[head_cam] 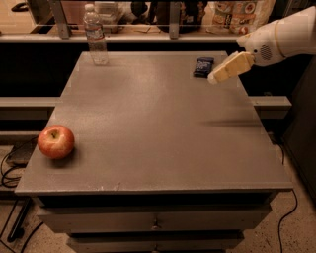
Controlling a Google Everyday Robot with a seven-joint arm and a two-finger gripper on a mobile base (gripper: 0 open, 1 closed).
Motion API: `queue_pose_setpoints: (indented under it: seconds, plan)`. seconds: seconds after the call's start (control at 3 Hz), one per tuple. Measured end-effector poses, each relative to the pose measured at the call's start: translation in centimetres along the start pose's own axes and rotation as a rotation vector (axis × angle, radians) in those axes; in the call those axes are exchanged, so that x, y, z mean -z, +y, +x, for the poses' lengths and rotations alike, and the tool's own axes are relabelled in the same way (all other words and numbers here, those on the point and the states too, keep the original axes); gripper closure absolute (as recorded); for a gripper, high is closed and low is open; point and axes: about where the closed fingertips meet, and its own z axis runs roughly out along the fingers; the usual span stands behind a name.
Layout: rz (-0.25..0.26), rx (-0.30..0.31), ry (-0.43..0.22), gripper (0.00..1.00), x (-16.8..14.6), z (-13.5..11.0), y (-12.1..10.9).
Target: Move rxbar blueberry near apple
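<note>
The rxbar blueberry [203, 66], a small dark navy bar, lies flat near the far right of the grey table [158, 123]. The red apple [56, 142] with yellowish patches sits near the table's front left edge, far from the bar. My gripper [215, 77], cream-coloured on a white arm that comes in from the upper right, hovers above the table just right of and slightly in front of the bar, not touching it.
A clear plastic water bottle [96, 35] stands at the table's far left corner. A shelf with packaged goods [237, 15] runs behind the table. Drawers sit below the front edge, and cables lie on the floor at both sides.
</note>
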Motion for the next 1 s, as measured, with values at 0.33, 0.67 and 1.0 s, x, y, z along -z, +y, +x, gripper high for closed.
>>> queue_pose_setpoints:
  seconds: [0.33,0.67,1.0]
  plan:
    - [0.03,-0.063,-0.039,0.0,-3.0,0.6,-2.3]
    - [0.046,-0.116,-0.102,0.0,-6.2,1.0,-5.0]
    - [0.045,-0.117,-0.102,0.0,-6.3,1.0,-4.9]
